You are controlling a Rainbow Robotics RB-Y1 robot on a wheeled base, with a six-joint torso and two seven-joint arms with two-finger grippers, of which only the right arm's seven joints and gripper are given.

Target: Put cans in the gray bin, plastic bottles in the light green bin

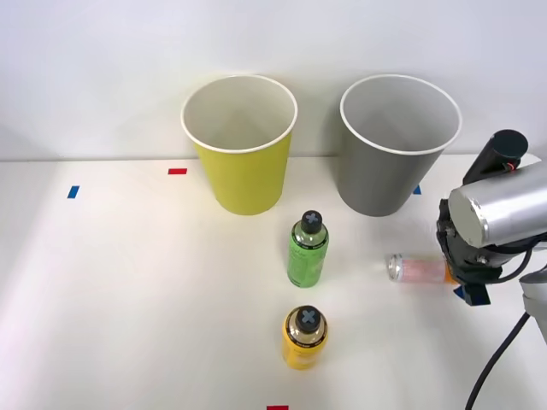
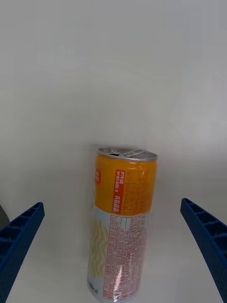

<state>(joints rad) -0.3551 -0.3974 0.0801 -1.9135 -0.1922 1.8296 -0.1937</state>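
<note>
The can (image 1: 419,270) lies on its side on the white table, silver end toward the bottles, in front of the gray bin (image 1: 380,184). My right gripper (image 1: 466,284) hangs at the can's orange end. In the right wrist view the can (image 2: 123,222) lies between the blue fingers (image 2: 21,232), and the gripper (image 2: 111,203) is open and not touching it. The light green bin (image 1: 244,175) stands left of the gray one. The green plastic bottle (image 1: 308,252) stands upright in front of the two bins. The yellow plastic bottle (image 1: 304,339) stands nearer the table's front.
Small tape marks lie on the table: red (image 1: 177,171) and blue (image 1: 73,192) at the left, blue (image 1: 417,190) beside the gray bin, red (image 1: 277,407) at the front edge. A white wall rises behind the bins. A black cable (image 1: 496,359) hangs below my arm.
</note>
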